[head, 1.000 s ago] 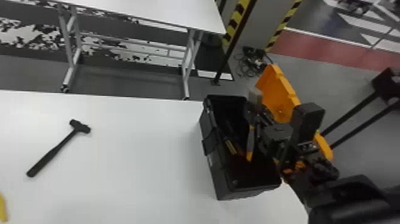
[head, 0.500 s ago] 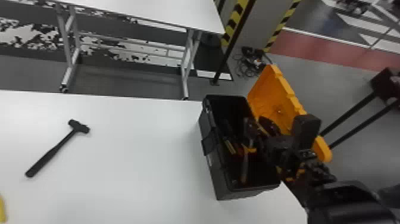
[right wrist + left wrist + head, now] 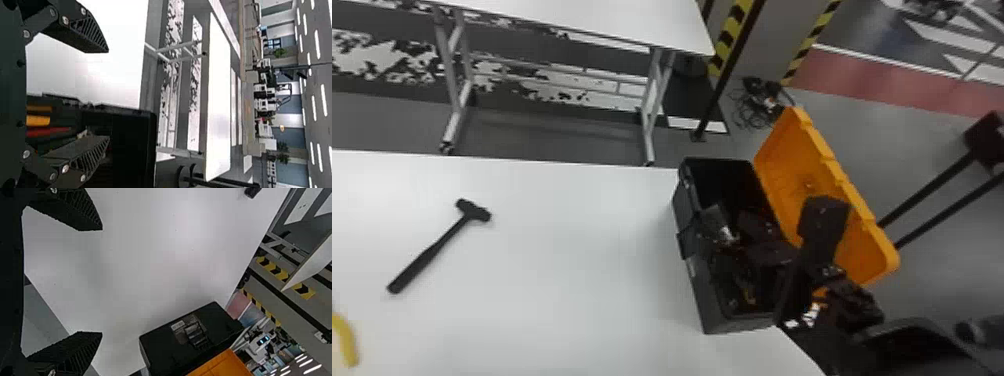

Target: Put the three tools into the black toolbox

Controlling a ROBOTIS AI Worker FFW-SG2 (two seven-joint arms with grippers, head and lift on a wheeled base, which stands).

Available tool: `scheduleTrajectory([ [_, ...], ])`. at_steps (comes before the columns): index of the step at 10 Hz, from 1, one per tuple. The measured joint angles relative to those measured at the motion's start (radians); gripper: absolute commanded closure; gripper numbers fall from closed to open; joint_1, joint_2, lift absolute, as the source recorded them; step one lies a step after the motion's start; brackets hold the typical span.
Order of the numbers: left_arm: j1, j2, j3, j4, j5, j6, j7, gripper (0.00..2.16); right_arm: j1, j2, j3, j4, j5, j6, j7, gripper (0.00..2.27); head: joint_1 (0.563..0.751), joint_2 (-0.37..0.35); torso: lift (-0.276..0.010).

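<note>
Gaping wide like the left hand (image 3: 102,281), the black right hand (image 3: 725,246) overlaps the orange-lidded black toolbox (image 3: 705,296), three o'clock from the black hammer (image 3: 432,252).

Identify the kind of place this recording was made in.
Probably an industrial hall or robotics workshop: yellow-and-black hazard striping runs along the structure beyond the table, a red floor lane edged in white crosses the grey floor, and rows of strip lights line the ceiling.
</note>
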Motion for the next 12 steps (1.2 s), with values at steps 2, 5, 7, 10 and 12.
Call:
scheduleTrajectory([
  [2, -0.003, -0.003, 0.030, 0.000, 0.004, 0.007, 0.030, 0.05, 0.034, 0.043, 0.076, -0.029, 0.000, -0.010, -0.001, 0.09, 0.695, -0.106, -0.051],
  [5, -0.032, -0.009, 0.151, 0.019, 0.054, 0.085, 0.034, 0.07, 0.071, 0.066, 0.136, -0.031, 0.001, -0.066, 0.000, 0.09, 0.695, 0.044, -0.051],
  [7, -0.063, -0.012, 0.259, 0.035, 0.106, 0.170, 0.033, 0.07, 0.084, 0.066, 0.148, -0.031, -0.001, -0.086, 0.014, 0.09, 0.695, 0.131, -0.051],
  [10, -0.128, -0.023, 0.360, 0.037, 0.148, 0.358, 0.090, 0.07, 0.091, 0.058, 0.167, -0.031, 0.008, -0.091, 0.023, 0.09, 0.695, 0.234, -0.051],
  [12, -0.154, -0.024, 0.372, 0.001, 0.150, 0.469, 0.169, 0.07, 0.097, 0.052, 0.168, -0.031, 0.008, -0.095, 0.027, 0.09, 0.695, 0.251, -0.051],
])
